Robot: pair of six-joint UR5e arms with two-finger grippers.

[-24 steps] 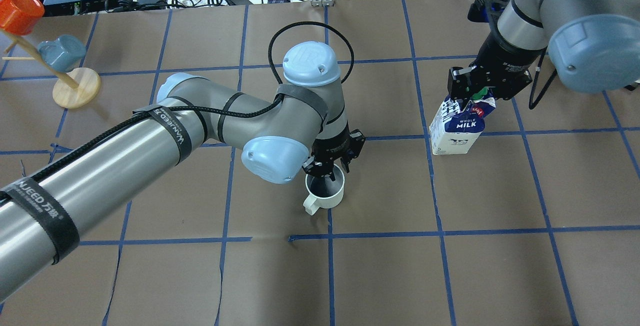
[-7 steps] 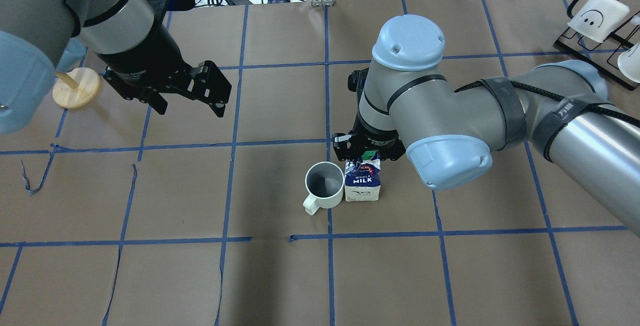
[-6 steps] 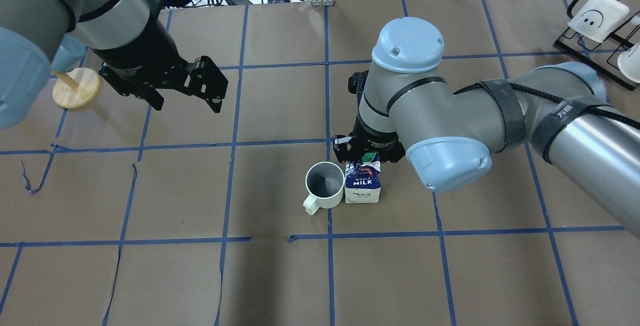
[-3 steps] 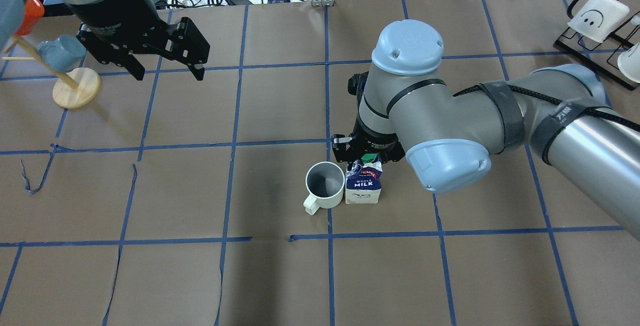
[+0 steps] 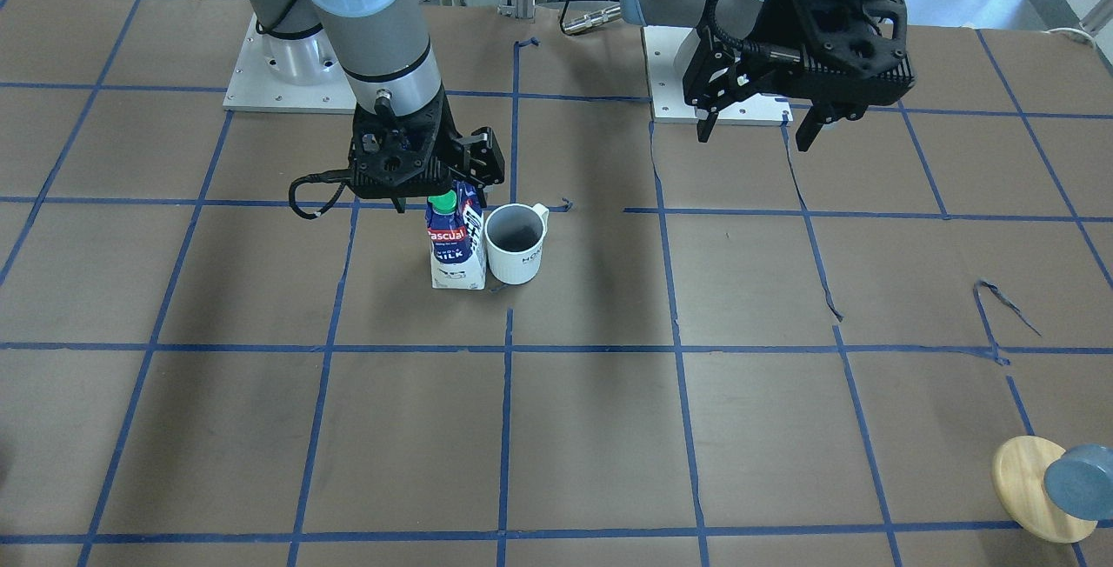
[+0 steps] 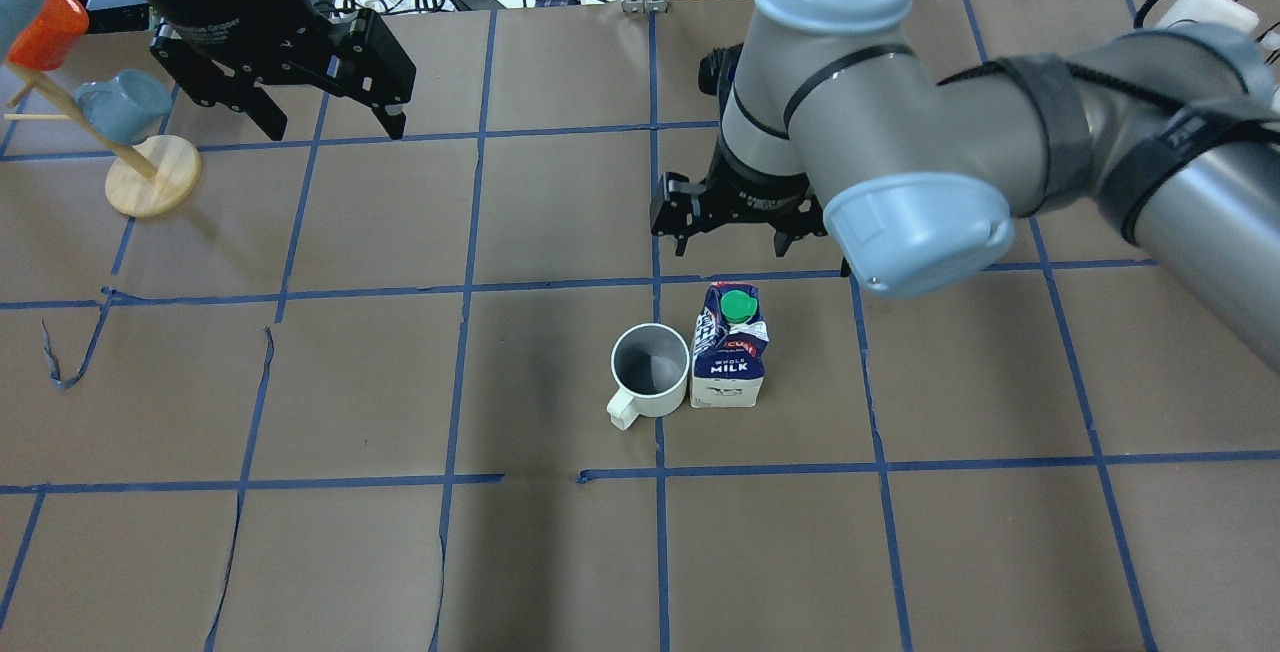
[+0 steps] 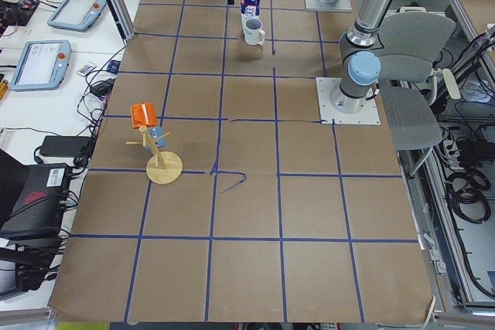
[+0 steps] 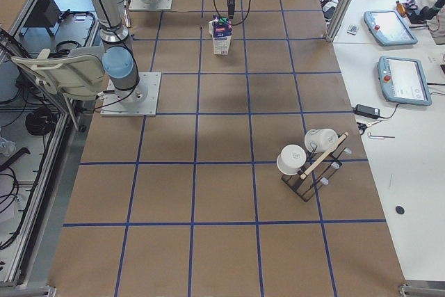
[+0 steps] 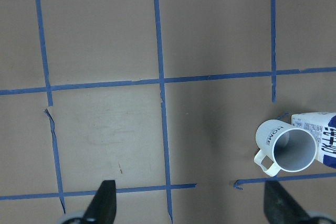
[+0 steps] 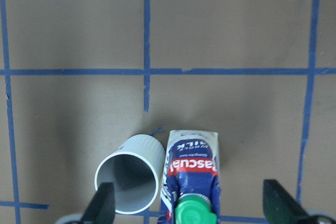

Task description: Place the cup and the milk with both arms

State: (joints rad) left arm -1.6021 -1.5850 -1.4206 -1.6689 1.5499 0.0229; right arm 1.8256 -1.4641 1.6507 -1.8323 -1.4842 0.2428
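Note:
The white cup [image 6: 650,372] stands upright near the table's middle, handle toward the robot. The blue and white milk carton [image 6: 730,357] with a green cap stands upright right beside it, touching or nearly so. Both also show in the front view, cup [image 5: 516,243] and milk [image 5: 456,245]. My right gripper [image 6: 730,247] is open and empty, hanging above and just beyond the carton; its wrist view shows the milk [image 10: 191,174] and cup [image 10: 131,179] below. My left gripper [image 6: 333,127] is open and empty, high over the far left, well away from the cup [image 9: 286,148].
A wooden mug tree [image 6: 150,172] with an orange and a blue-grey mug stands at the far left. A black rack with white mugs [image 8: 309,165] stands at the far right. Cables and devices lie beyond the far edge. Blue tape lines grid the brown table [image 6: 900,552].
My right gripper has let go of the milk, opened and lifted away from it; the carton stays standing by the cup. My left gripper has drawn further back to the far left.

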